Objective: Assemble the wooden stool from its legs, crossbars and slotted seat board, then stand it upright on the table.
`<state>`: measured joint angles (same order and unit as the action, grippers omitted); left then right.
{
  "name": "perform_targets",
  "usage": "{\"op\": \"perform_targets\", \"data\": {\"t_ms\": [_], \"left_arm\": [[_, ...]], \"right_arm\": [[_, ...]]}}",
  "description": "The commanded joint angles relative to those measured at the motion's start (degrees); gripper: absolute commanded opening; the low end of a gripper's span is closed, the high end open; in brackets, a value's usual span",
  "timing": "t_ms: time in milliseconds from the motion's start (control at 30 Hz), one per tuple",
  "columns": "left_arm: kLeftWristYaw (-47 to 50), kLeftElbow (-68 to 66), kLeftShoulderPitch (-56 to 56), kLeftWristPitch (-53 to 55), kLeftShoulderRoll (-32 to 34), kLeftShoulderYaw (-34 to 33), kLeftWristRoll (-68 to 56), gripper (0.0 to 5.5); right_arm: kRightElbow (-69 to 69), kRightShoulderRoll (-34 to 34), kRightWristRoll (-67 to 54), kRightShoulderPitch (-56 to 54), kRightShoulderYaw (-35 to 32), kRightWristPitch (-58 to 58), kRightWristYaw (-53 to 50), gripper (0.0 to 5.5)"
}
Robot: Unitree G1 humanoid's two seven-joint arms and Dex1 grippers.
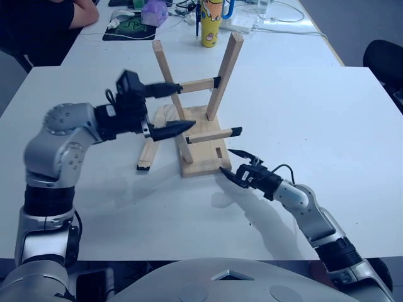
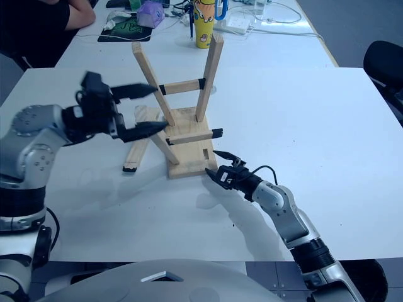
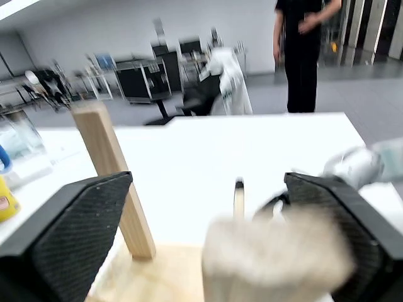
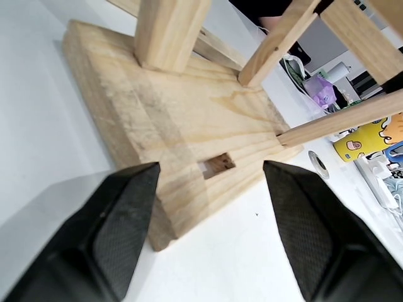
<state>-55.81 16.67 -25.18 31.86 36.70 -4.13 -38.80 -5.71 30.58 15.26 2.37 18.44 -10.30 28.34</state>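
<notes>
Right wrist view: the released right claw (image 1: 225,160) faces the near edge of the upturned seat board (image 4: 189,119), flat on the table (image 1: 302,113), with one empty slot (image 4: 218,165) dead ahead. Three legs stand in the board, carrying two crossbars. One loose leg (image 1: 147,154) lies lengthwise beside the board, nearer the left claw (image 1: 184,107), which is spread around a standing leg (image 1: 165,69)

You are working in an office-style lab. Confirm this by the following features. The large white table (image 1: 315,126) meets a second desk (image 1: 302,47) at its far edge. That desk carries a yellow mug (image 1: 211,25), a computer mouse (image 1: 123,14) on a dark mouse pad (image 1: 129,29) and loose white cables (image 1: 283,28). A black office chair (image 1: 385,60) stands off the table's right edge. The left wrist view shows an open hall with a grey floor (image 3: 365,104) and black equipment carts (image 3: 141,78).
</notes>
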Motion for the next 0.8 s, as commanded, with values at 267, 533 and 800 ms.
{"op": "perform_targets", "data": {"t_ms": [267, 533, 800], "left_arm": [[25.6, -4.3, 7.8, 4.6, 4.0, -25.7, -2.7, 4.43], [41.4, 5.7, 25.4, 1.4, -15.0, -8.8, 9.7, 4.43], [43.9, 3.6, 28.4, 0.8, -17.5, -1.8, 17.5, 4.43]], "right_arm": [[-2.3, -0.5, 0.3, 5.3, 2.5, 19.5, 4.2, 3.07], [-1.5, -6.3, -1.7, 3.5, 2.1, 29.4, 1.2, 3.07], [-2.7, -14.8, -8.1, 0.1, -1.3, 40.2, -1.5, 3.07]]}}
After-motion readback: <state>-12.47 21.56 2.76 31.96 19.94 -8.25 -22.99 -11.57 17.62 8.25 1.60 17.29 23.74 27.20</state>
